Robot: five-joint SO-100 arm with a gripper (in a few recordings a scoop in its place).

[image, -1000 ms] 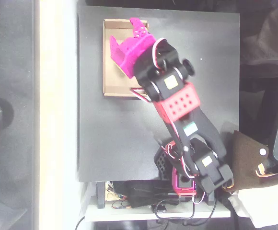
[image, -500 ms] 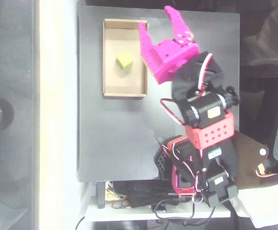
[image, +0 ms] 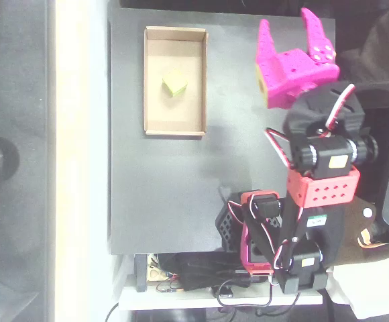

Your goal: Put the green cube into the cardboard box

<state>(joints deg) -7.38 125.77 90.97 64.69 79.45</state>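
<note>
A single overhead view is looking straight down from well above, taking in the whole table [image: 168, 194], the arm's base at the bottom edge, and surrounding floor.

A black square table [image: 168, 181] stands on a grey floor [image: 13, 100], with a pale bright strip [image: 80, 161] along its left side.

You swung the arm [image: 318, 168] away from the cardboard box [image: 175, 127], across the table [image: 161, 181] to the right side of the overhead view. The gripper [image: 287, 30], which a second ago covered the box, ended near the table's top right, jaws apart. That uncovered the green cube [image: 174, 84] lying inside.
</note>
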